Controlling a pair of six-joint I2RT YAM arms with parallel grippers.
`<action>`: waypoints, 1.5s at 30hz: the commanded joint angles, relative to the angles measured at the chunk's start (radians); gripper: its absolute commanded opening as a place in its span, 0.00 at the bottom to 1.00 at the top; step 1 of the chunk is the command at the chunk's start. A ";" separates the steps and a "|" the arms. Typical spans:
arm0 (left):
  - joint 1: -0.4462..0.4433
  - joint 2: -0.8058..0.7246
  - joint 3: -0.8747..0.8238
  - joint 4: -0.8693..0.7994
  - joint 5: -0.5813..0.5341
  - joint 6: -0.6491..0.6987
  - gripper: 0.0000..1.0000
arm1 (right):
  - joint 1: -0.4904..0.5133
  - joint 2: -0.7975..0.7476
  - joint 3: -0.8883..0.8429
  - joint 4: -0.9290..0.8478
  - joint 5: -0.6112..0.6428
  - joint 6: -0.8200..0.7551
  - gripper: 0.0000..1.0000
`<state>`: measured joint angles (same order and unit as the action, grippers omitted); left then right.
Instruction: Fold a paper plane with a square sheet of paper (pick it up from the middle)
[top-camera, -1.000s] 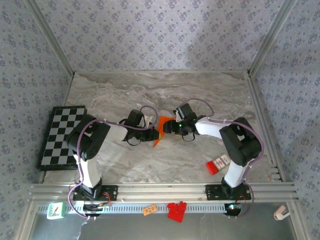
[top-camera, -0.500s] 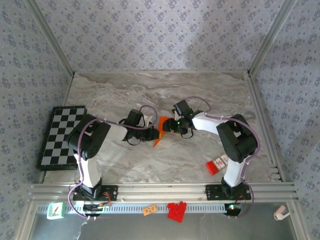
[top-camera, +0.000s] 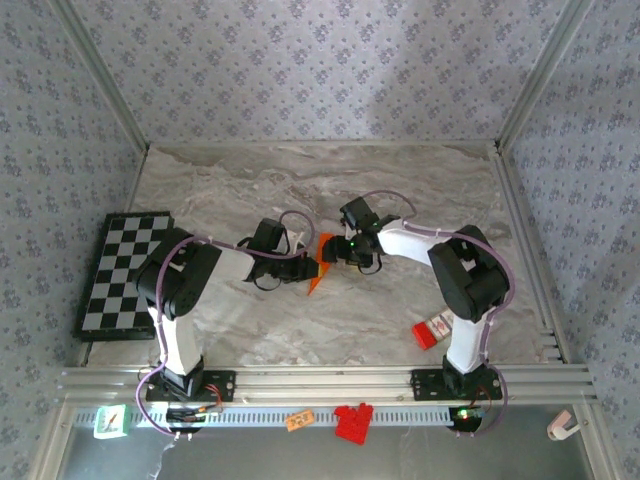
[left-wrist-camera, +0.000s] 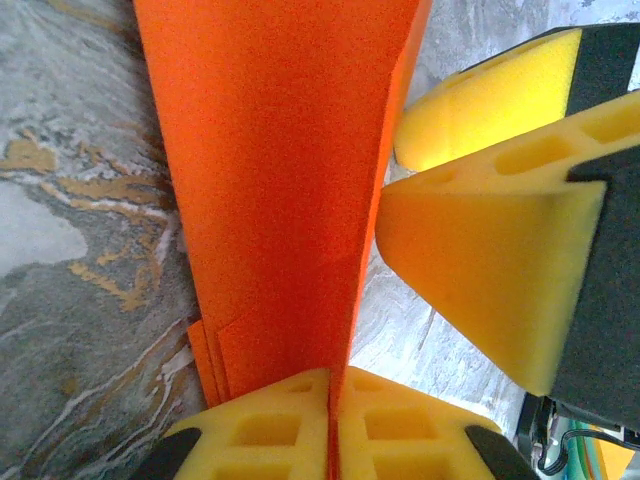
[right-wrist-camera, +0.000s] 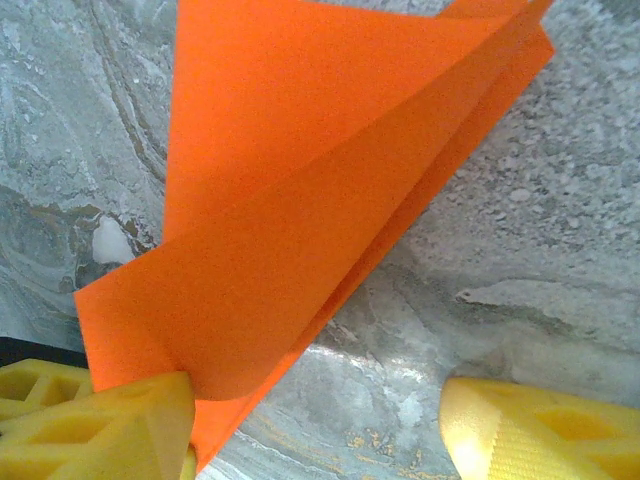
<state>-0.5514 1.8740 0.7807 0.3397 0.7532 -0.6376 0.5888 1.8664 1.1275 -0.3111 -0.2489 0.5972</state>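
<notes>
Left hand (left-wrist-camera: 330, 405): pads pressed together, clamped on the near end of the orange paper (left-wrist-camera: 270, 150).
Orange paper: folded in layers, mid-bench (top-camera: 400, 190), between my two hands.
Right hand (right-wrist-camera: 325, 430): fingers apart, one at the paper's edge, the other clear of it.
In the way: my right fingers (left-wrist-camera: 480, 250) crowd the paper's right side.
Checkerboard (top-camera: 122, 270): well left of the paper.
Red-and-white box (top-camera: 436, 328): right of the paper, nearer me, well apart.

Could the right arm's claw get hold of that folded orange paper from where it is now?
Probably yes. The right claw stands open right at the folded orange paper sheet, one finger already against it and nothing in between. The left claw is shut on the sheet.
</notes>
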 joint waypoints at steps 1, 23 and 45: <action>-0.001 0.040 0.004 -0.057 -0.038 0.024 0.09 | 0.022 0.115 -0.020 0.045 0.034 0.010 0.72; 0.018 0.065 0.003 -0.065 -0.005 -0.020 0.01 | -0.040 -0.220 -0.247 0.382 -0.191 0.017 0.68; 0.024 0.074 0.002 -0.057 0.002 -0.029 0.02 | -0.050 0.001 -0.221 0.600 -0.365 0.112 0.35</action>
<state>-0.5301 1.9003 0.7910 0.3424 0.8040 -0.6750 0.5407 1.8435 0.8780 0.2760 -0.5858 0.6930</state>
